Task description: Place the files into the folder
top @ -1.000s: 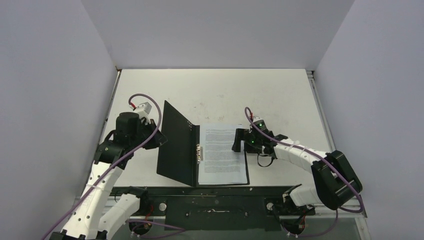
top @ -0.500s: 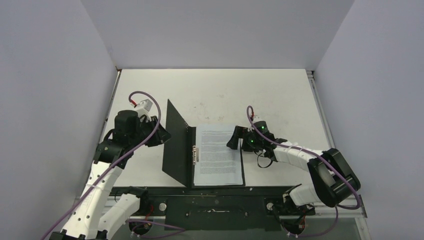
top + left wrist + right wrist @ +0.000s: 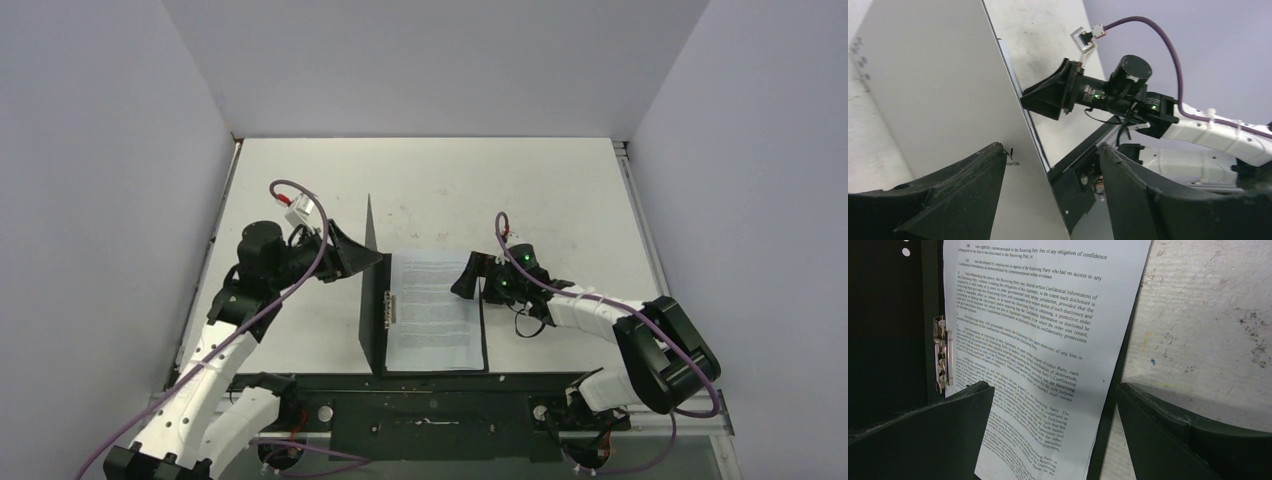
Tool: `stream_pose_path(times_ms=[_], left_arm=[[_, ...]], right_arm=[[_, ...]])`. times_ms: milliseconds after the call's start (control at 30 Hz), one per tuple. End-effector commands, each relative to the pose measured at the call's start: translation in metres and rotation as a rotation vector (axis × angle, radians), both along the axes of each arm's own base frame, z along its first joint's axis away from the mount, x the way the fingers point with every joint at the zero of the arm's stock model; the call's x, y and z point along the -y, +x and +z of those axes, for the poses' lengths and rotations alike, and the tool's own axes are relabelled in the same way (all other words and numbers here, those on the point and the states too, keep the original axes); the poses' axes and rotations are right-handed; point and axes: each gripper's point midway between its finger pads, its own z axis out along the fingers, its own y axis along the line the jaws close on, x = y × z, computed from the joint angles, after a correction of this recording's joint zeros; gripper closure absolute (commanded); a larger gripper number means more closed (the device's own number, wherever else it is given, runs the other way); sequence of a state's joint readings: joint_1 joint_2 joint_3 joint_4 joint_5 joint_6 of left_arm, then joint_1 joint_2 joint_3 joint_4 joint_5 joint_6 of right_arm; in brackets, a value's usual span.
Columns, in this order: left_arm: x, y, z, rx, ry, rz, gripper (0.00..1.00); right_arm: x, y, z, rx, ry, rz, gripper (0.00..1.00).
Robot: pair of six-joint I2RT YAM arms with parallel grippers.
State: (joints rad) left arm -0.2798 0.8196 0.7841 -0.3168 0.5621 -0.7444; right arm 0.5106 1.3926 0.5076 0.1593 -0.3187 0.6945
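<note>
folder (image 3: 371, 312) cover upright, files (image 3: 433, 310) inside — flat

White table (image 3: 520, 175), scuffed, small dark marks (image 3: 440, 190) toward far middle. Plain pale walls: left (image 3: 90, 200), far (image 3: 430, 60), right (image 3: 760, 200). Black mounting plate (image 3: 430, 400) along near table edge.

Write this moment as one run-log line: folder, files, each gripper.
folder: cover raised near upright | files: lying flat inside | left gripper: open at cover | right gripper: open over files
</note>
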Motion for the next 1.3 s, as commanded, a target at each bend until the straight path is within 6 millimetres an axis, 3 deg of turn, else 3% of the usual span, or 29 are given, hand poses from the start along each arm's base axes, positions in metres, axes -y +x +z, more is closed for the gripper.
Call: stream_pose_path(times_ms=[0,233,400,633,833,1033,1267], left_arm=[[0.029,0.003,0.039,0.121,-0.183,-0.079,0.32],[0.069,0.002,0.032,0.133,-0.219,-0.083,0.24],[0.084,0.011,0.011,0.097,-0.223,-0.054,0.23],[0.11,0.021,-0.027,0.037,-0.195,-0.04,0.23],[0.132,0.025,-0.046,0.009,-0.173,-0.061,0.23],[0.129,0.03,-0.049,0.028,-0.082,-0.038,0.23],[0.09,0.036,-0.053,0.032,0.16,0.08,0.23]], right_arm=[[0.006,-0.018,-0.016,-0.074,-0.013,0.001,0.0],[0.018,-0.016,-0.009,-0.042,-0.052,-0.038,0.0],[0.04,-0.013,0.003,-0.004,-0.132,-0.111,0.0],[0.089,-0.001,0.058,0.161,-0.247,-0.298,0.0],[0.109,-0.003,0.103,0.26,-0.251,-0.378,0.0],[0.109,-0.005,0.123,0.304,-0.216,-0.38,0.0],[0.104,-0.006,0.124,0.303,-0.203,-0.348,0.0]])
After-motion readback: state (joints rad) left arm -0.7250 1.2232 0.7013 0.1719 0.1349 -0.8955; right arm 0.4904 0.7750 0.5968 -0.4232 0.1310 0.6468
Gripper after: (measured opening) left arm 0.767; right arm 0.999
